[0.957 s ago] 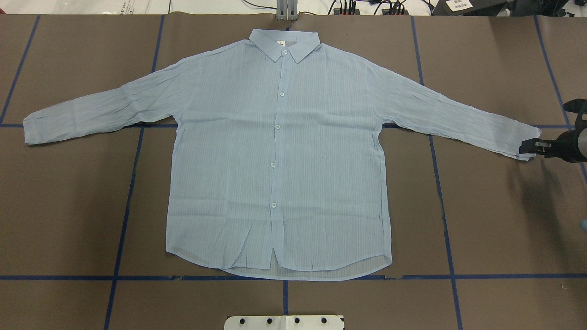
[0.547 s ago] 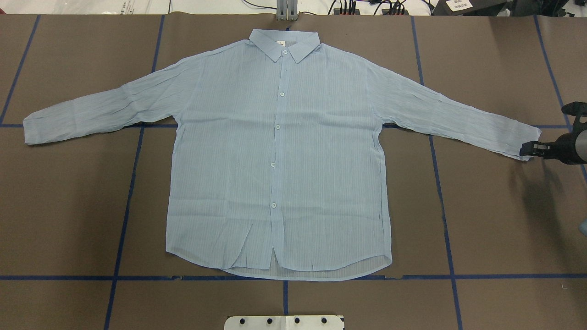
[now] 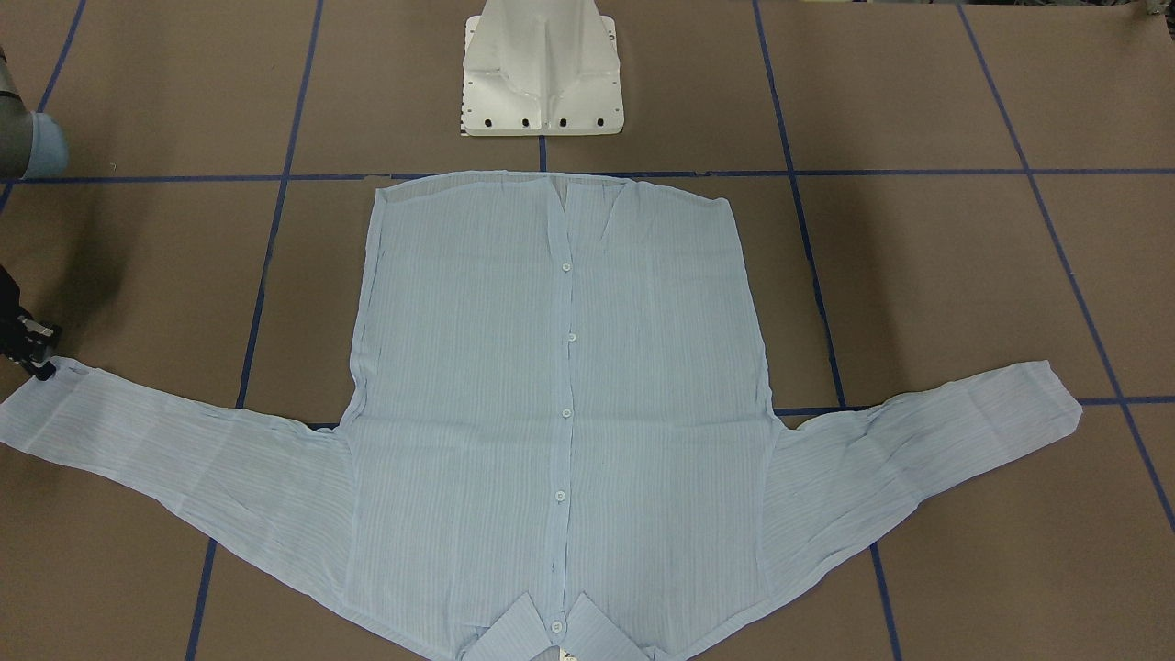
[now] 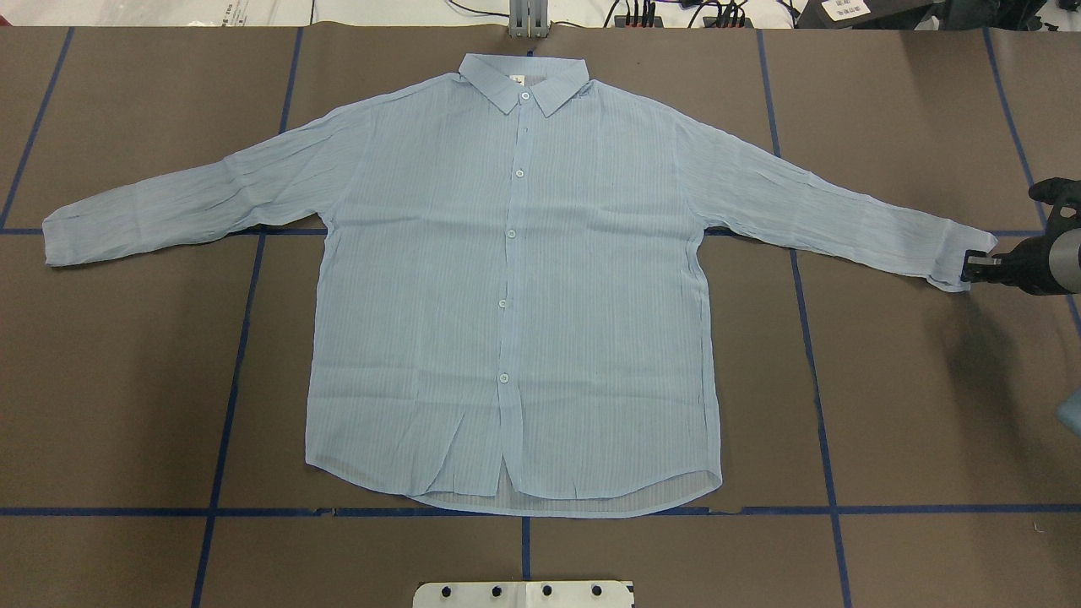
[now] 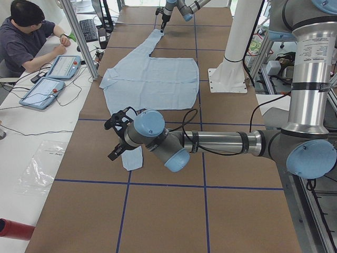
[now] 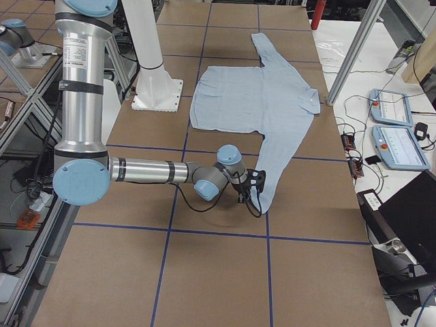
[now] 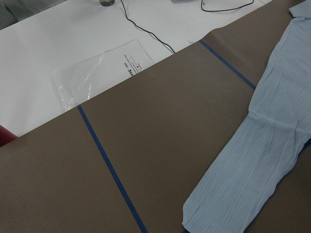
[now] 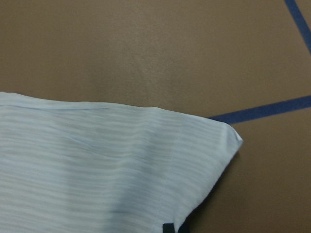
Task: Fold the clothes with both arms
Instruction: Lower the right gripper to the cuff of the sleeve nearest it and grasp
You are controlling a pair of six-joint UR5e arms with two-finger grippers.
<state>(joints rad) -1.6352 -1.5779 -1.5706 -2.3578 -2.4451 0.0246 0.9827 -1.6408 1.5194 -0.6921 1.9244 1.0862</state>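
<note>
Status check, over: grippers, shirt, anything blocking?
Right gripper at one sleeve cuff, grip unclear. Left gripper hovers near the other cuff, state unclear. Shirt flat, buttoned, unfolded. Nothing lying on it.

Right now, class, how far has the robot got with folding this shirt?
Done: the shirt lies flat, buttoned, both sleeves spread; no fold shows. In hand: the right end effector is at one cuff, grip unclear; the left end effector hangs near the other cuff. Left: every fold, sleeves and body.
</note>
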